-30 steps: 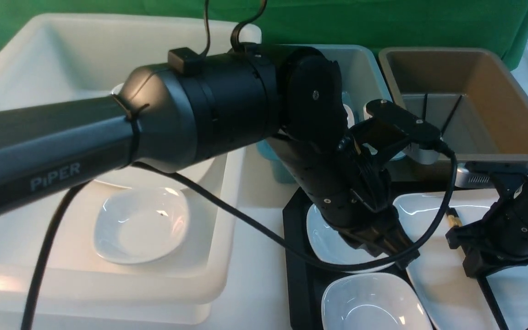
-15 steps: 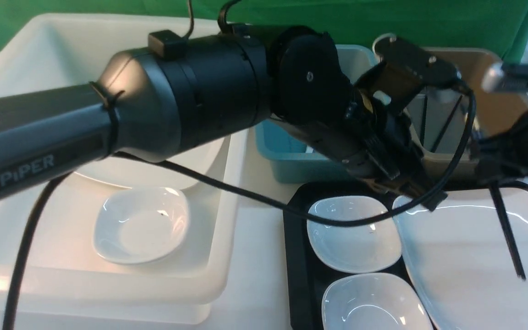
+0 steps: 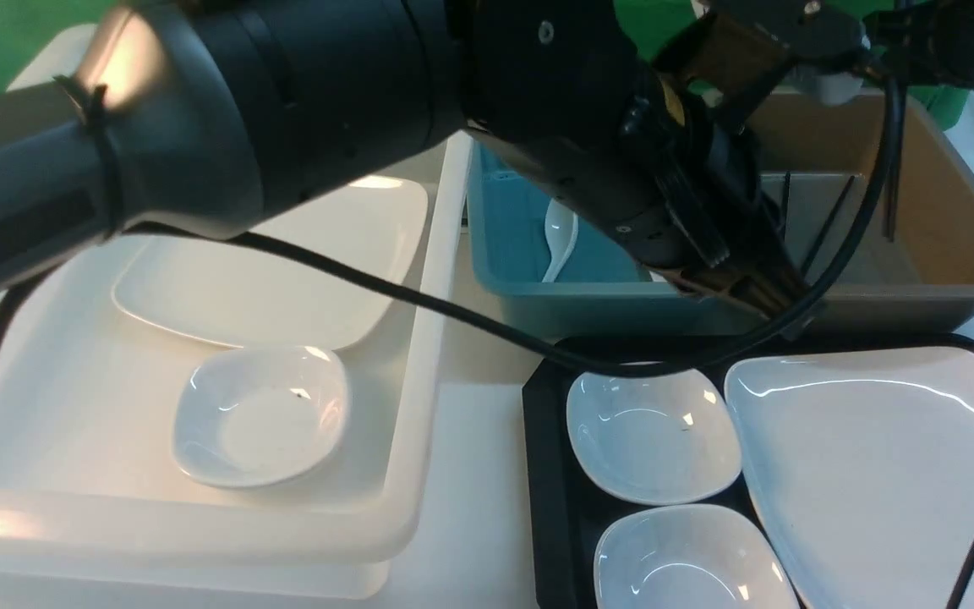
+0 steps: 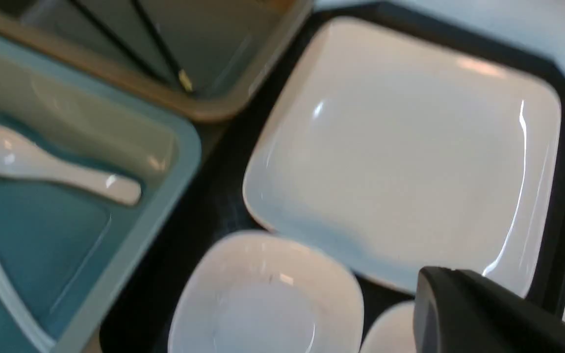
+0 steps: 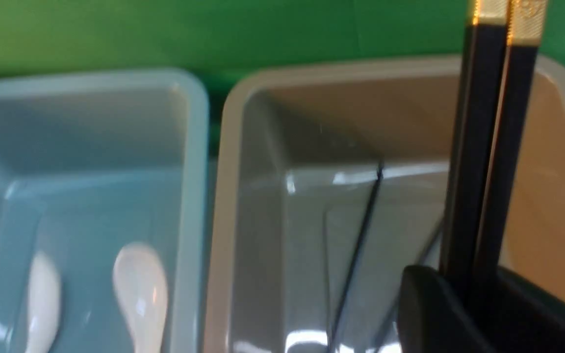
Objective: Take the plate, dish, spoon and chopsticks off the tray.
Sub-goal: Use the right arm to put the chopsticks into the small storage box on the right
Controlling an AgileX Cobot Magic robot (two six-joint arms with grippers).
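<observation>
The right claw [image 5: 474, 289] pinches the thin black gold-banded chopsticks [image 5: 476, 147] high over the brown plastic tub [image 5: 341, 78], so a tilted drop could bounce them out, while the shut left claw [image 3: 770, 296] hangs near the black plastic tray [image 3: 546, 474].

Setting: a robotics test station in a laboratory. Indicators: green cloth backdrop [image 5: 115, 29], white-covered table [image 3: 478, 524], a white tub [image 3: 432, 338], teal tub [image 3: 512, 228] and brown tub [image 3: 952, 194] ranged around a black tray [image 3: 546, 474], and a cabled robot arm [image 3: 284, 101].
</observation>
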